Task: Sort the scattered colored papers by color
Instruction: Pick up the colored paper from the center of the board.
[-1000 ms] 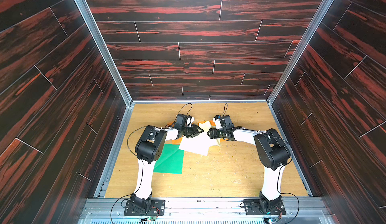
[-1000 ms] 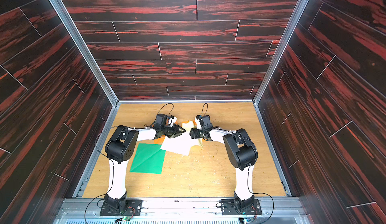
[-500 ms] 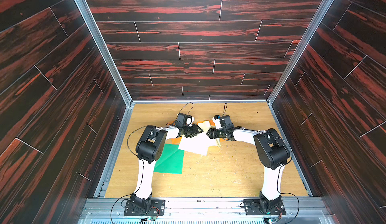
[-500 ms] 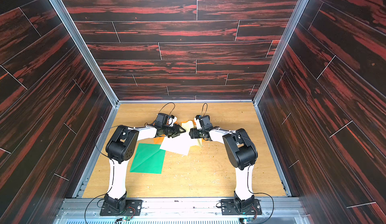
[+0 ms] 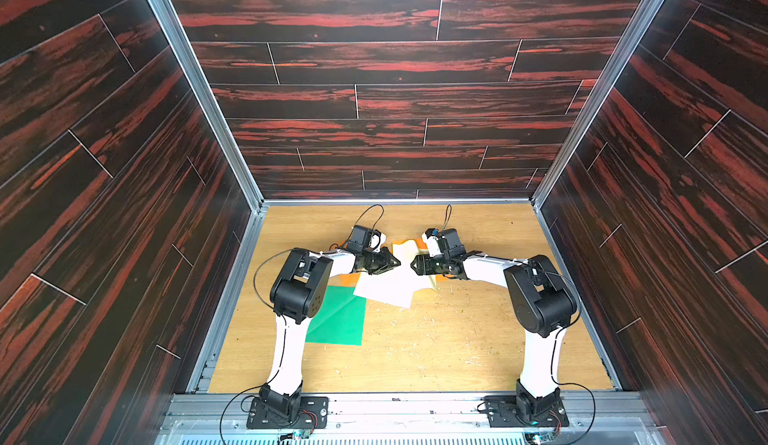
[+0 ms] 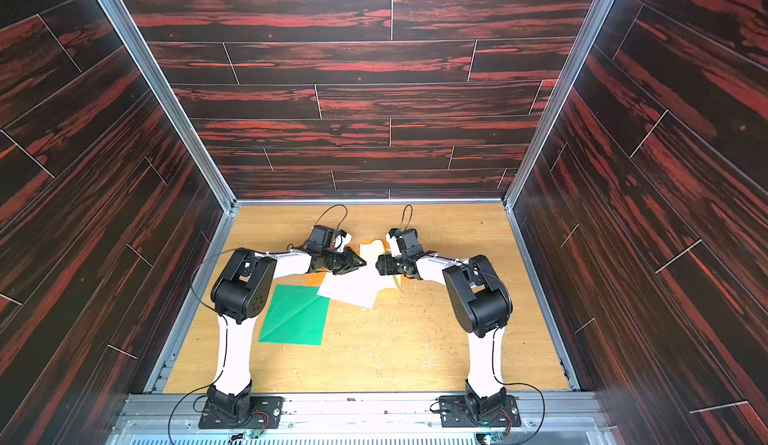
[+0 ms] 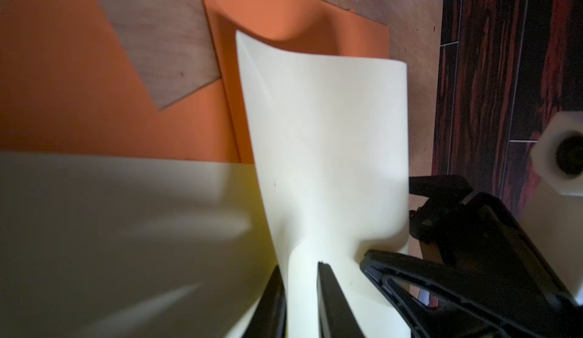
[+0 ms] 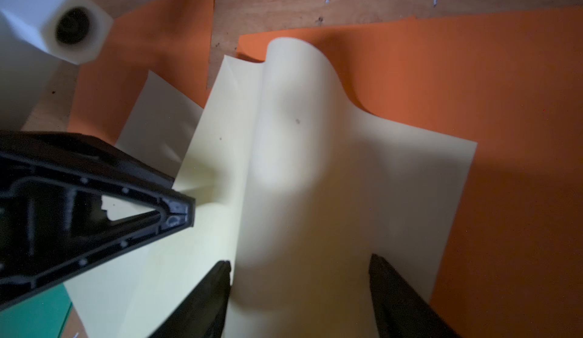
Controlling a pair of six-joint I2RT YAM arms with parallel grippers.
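Note:
The colored papers lie at the middle of the table. A green paper (image 5: 338, 316) (image 6: 295, 316) lies flat beside the left arm. Overlapping cream papers (image 5: 386, 287) (image 6: 353, 285) cover orange papers (image 7: 79, 84) (image 8: 473, 84). My left gripper (image 5: 397, 262) (image 7: 299, 276) is nearly shut around a fold of a cream paper (image 7: 325, 147), which stands up in a curl. My right gripper (image 5: 413, 264) (image 8: 299, 267) faces it a short way off. It is open, with its fingers (image 8: 217, 292) astride the buckled cream paper (image 8: 303, 163).
The wooden table (image 5: 457, 351) carries pale scuffs and crumbs at its centre. Dark wood-grain walls (image 5: 374, 102) close it in at the back and both sides. A metal rail (image 5: 395, 405) with the arm bases runs along the front.
The left gripper's jaws have narrowed around the raised cream paper. Both arms and the papers on the table stay where they were.

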